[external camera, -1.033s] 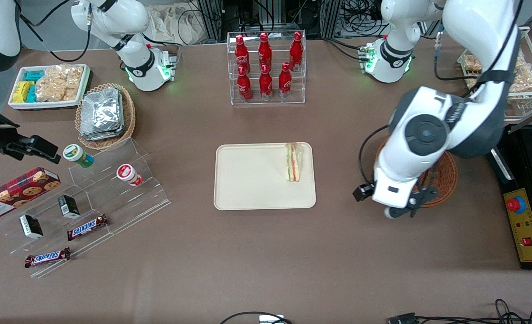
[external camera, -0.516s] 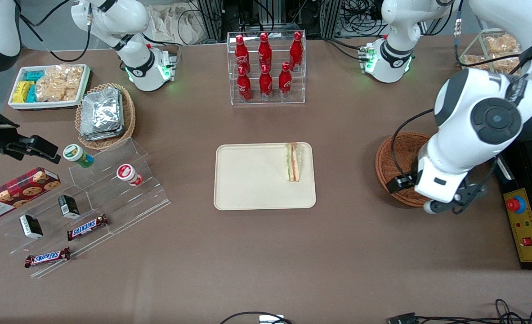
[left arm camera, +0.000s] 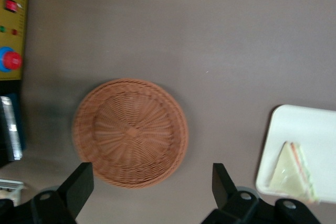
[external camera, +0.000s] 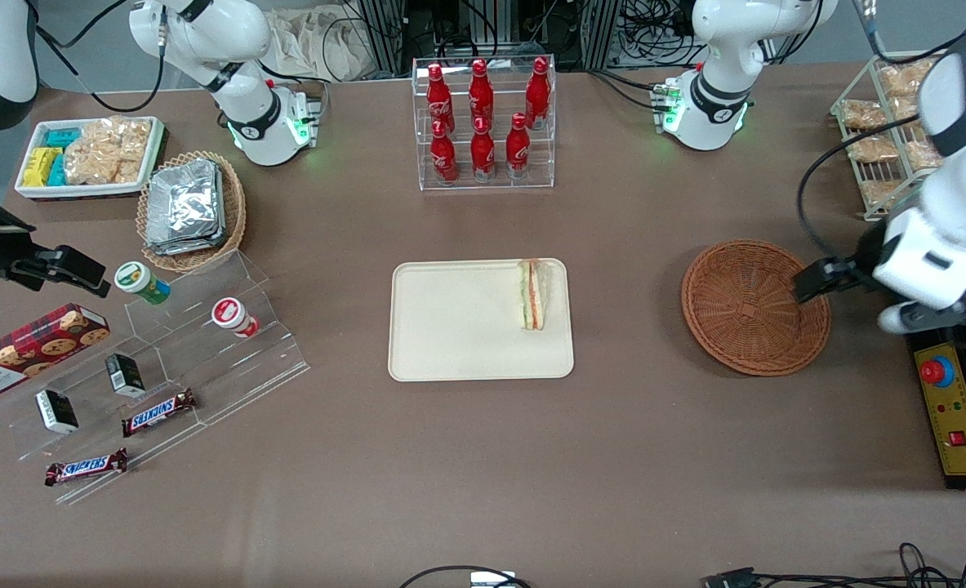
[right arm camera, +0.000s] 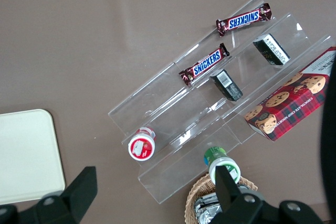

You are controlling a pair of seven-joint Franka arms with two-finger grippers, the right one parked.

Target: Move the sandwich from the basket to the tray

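The sandwich lies on the tray, close to the tray's edge nearest the basket; the basket sits on the table toward the working arm's end, well apart from the tray. The claw hangs high above the table, with its fingers spread wide, gripping nothing and touching nothing. In the front view the claw seems to sit just past the basket's rim, though the arm hides much of it.
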